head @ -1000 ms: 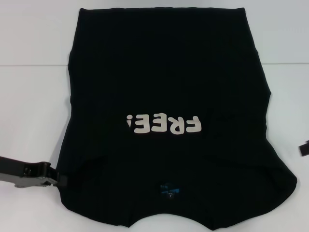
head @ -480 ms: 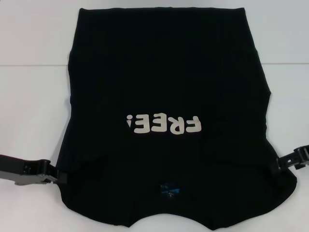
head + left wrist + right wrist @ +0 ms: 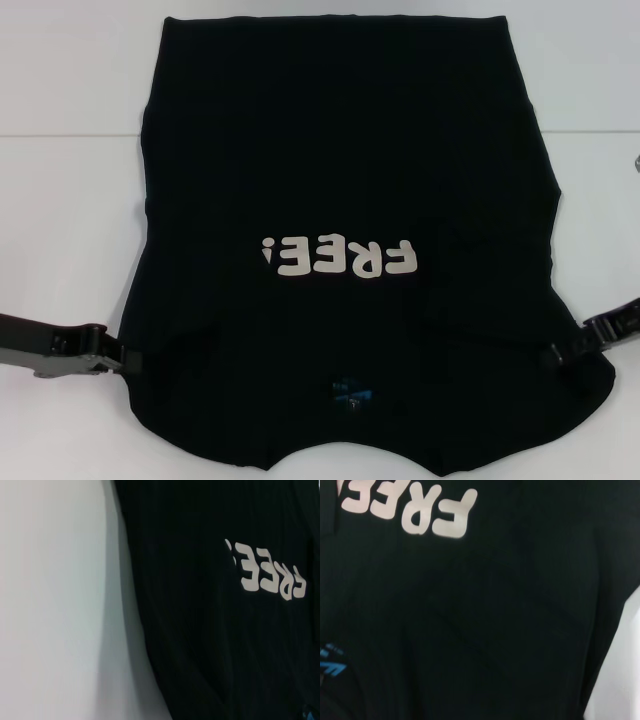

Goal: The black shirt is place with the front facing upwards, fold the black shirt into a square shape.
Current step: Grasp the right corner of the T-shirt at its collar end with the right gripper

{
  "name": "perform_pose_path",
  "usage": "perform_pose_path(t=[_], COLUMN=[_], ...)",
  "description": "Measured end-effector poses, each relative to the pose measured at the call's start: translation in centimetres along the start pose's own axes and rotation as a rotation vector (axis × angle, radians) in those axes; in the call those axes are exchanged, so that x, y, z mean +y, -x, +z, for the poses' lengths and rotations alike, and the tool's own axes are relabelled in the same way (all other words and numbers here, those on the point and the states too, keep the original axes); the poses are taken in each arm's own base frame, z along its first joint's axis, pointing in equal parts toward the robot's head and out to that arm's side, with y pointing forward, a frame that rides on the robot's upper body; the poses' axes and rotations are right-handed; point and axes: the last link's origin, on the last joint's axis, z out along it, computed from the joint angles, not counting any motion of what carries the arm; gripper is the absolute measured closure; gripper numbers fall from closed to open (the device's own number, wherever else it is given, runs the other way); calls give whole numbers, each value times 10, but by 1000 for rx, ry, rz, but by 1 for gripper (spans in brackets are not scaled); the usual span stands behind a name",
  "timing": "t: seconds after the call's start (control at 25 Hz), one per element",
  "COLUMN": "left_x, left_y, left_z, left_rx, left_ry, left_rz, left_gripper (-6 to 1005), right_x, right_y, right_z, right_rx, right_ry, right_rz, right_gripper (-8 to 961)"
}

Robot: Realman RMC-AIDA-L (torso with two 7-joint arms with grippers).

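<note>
The shirt [image 3: 345,240] lies flat on the table [image 3: 60,230], print up. The right gripper [image 3: 562,352] has moved onto its shoulder, matching the left gripper [image 3: 124,358]; finger state unclear. Folding looks imminent.

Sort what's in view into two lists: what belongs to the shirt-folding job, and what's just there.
Belongs to the job:
- black shirt, spread flat, lettering up
- left gripper, at the shirt's left edge near the sleeve
- right gripper, over the shirt's right sleeve area

Just there:
- white table under the shirt
- nothing else lies about
</note>
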Motion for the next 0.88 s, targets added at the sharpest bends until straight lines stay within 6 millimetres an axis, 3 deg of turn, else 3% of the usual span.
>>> perform_pose_path(t=[0.24, 0.68, 0.76, 0.88], left_x=[1, 0, 0, 0], left_y=[0, -1, -1, -1], left_z=[1, 0, 0, 0], left_rx=[0, 0, 0, 1], left_ry=[2, 0, 0, 0], left_rz=[1, 3, 3, 4], left_gripper=[961, 955, 953, 952], right_x=[0, 1, 1, 0], right_y=[2, -1, -2, -2], right_z=[0, 2, 2, 1], right_rx=[-10, 10, 11, 11], right_ry=[-12, -9, -9, -10], right_rz=[-9, -7, -6, -8], right_gripper=[42, 476, 718, 826])
